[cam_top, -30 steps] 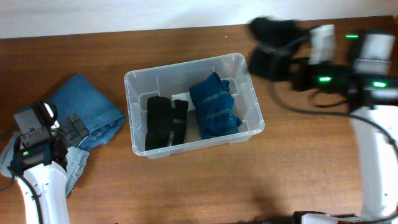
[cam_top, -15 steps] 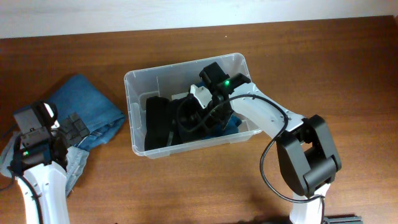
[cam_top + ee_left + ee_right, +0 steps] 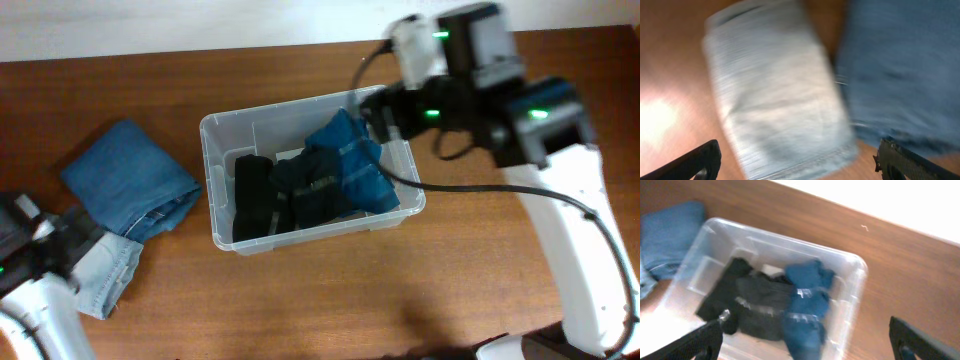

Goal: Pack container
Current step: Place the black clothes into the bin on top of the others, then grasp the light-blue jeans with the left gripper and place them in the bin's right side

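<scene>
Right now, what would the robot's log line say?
container: three folded clothes inside | right tool: open, above container | left tool: open, over pale denim

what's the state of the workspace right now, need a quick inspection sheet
surface: wooden table, bare in front of the container
job's things: clear container holds a black garment, a dark grey garment and a blue garment; folded jeans and a pale denim piece lie on the table to its left
clutter: nothing seen
grippers: left gripper open and empty over the pale denim piece; right gripper open and empty above the container
cables: black cable runs from the right arm over the container's right rim
surroundings: white wall behind the table
</scene>
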Available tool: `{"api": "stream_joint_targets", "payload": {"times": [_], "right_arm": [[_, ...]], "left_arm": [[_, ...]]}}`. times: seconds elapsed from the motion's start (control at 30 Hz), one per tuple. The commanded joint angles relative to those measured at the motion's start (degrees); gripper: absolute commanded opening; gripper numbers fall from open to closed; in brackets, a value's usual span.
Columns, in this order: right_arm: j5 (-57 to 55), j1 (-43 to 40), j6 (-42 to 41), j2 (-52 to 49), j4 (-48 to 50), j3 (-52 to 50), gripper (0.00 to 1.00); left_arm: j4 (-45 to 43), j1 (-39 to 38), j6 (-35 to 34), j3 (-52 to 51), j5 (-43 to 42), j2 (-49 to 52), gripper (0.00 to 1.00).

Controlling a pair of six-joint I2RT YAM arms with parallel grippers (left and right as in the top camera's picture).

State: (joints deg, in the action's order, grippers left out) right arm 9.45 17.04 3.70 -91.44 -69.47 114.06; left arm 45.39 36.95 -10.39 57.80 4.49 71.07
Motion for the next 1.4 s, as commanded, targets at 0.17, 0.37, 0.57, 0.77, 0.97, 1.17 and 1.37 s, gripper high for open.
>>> {"api": "stream_joint_targets", "payload": {"times": [0.17, 0.37, 0.57, 0.77, 0.97, 1.17, 1.37], "right_arm": [[-0.9, -6.3, 0.6, -4.2, -5.7, -1.8, 0.99], [-0.9, -6.3, 0.6, -4.5, -5.8, -1.8, 0.98], [-0.9, -6.3, 0.6, -4.5, -5.9, -1.8, 0.99], [-0.9, -6.2, 0.6, -4.5, -6.1, -1.8, 0.98], [-1.2, -6.2, 0.6, -4.4, -6.0, -1.7, 0.98], [-1.2, -7.4, 0.6, -3.2, -5.9, -1.1, 0.98], [-4.9, -18.1, -2.5, 1.8, -6.3, -0.9, 0.98]], "left_arm": [[2.0, 18.7, -10.9, 1.2, -4.8, 9.1, 0.99], [-0.8, 18.7, -10.1, 1.2, -8.6, 23.3, 0.96], [-6.5, 18.7, -4.4, 1.2, -19.5, 34.2, 0.69], [-8.7, 18.7, -1.5, 1.2, -32.0, 34.1, 0.01], [-4.3, 18.6, -1.6, 2.3, -41.6, 22.6, 0.01], [3.2, 16.2, -3.0, 12.5, -43.1, 3.5, 0.00], [-2.9, -8.5, -10.1, 20.4, -44.6, -3.3, 0.01]]}}
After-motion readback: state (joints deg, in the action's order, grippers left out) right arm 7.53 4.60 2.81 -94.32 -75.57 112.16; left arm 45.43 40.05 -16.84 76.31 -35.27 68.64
